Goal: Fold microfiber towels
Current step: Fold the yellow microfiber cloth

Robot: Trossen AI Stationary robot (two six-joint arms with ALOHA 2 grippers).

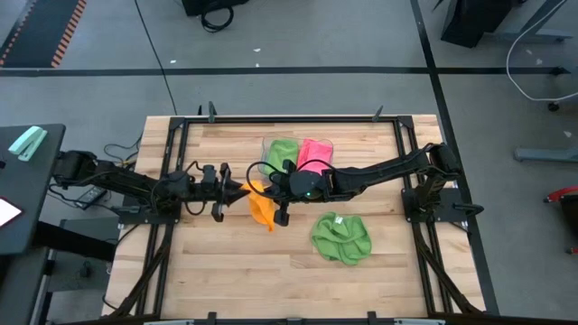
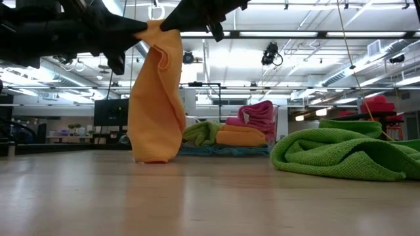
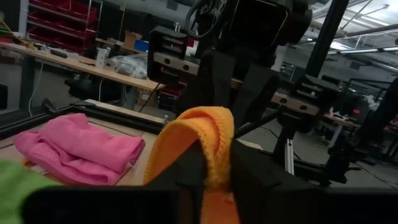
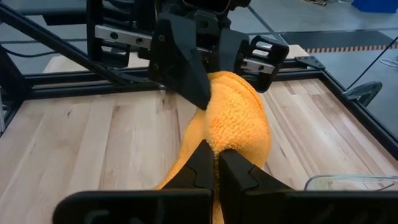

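Observation:
An orange microfiber towel [image 2: 156, 98] hangs between my two grippers at mid-table, and its lower end [image 2: 155, 156] rests on the wood. My left gripper [image 1: 242, 188] reaches in from the table's left and is shut on the towel's top. My right gripper [image 1: 273, 187] comes from the right and is shut on the same top part. A crumpled green towel [image 1: 340, 237] lies on the table to the right of them. Folded green and pink towels [image 1: 298, 153] sit in a clear tray [image 1: 267, 144] at the far middle. My left gripper pinches a rounded fold at the towel's top [image 3: 210, 134] between its two fingers, reaching in about level from the table's left. The towel hangs slack below the fingers, its lower end on the table. My right gripper pinches the towel's top bunch [image 4: 219, 144] between its two fingers [image 4: 202, 167], coming from the table's right and slanting slightly down, opposite the left gripper. Several layers seem gathered there. The cloth hangs below, lower end on the wood.
The black frame rails [image 1: 172, 153] run along the table's edges. Bare wood lies toward the near edge [image 1: 244, 280]. The tray also holds an orange folded towel [image 2: 241, 136] seen in the low view.

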